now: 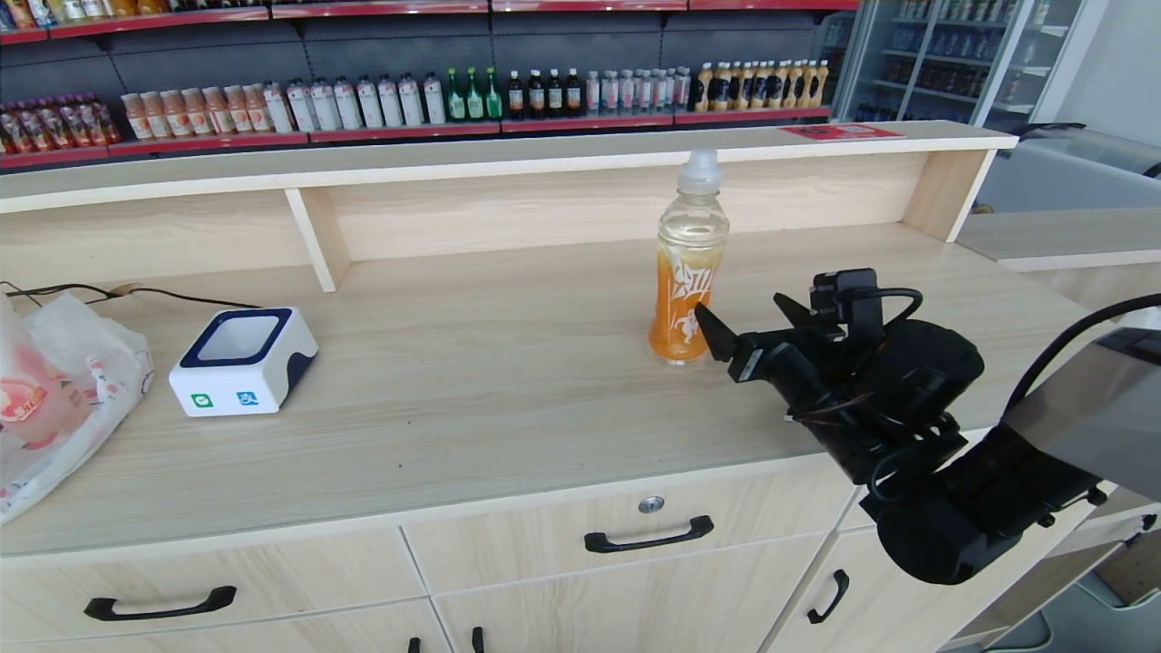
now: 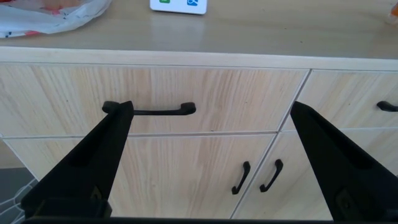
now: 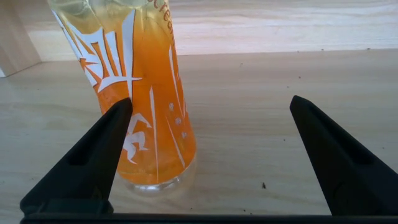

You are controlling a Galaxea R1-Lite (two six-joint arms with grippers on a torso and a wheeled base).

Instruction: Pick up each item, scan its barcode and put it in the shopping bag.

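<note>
A: What lies farthest left on the counter (image 1: 508,390)?

B: The shopping bag (image 1: 63,381), a thin white plastic one with pink print. The head view's edge cuts it off, so its mouth is hard to make out. A dark cable (image 1: 136,292) runs behind it.

A: And next along?

B: The scanner (image 1: 243,361), a white box with a dark blue frame around its window, just beside the bag but apart from it. In the left wrist view you catch only its lower front (image 2: 178,5) and a corner of the bag (image 2: 50,15).

A: Where is the left gripper (image 2: 208,112)?

B: Low, facing the cabinet front under the counter's edge, fingers spread wide with nothing between them. A black drawer handle (image 2: 149,110) shows in the gap, partly hidden by one finger.

A: The item itself?

B: An orange drink bottle (image 1: 687,263) with a pale cap, upright on the counter, well right of the scanner. Liquid fills the lower part; the neck is clear.

A: And the right gripper (image 1: 736,304)?

B: Level with the bottle's lower half, jaws apart. In the right wrist view the bottle (image 3: 146,93) stands in front of one finger (image 3: 93,155), off-centre in the gap, its top cut off. I cannot tell whether that fingertip touches it.
</note>
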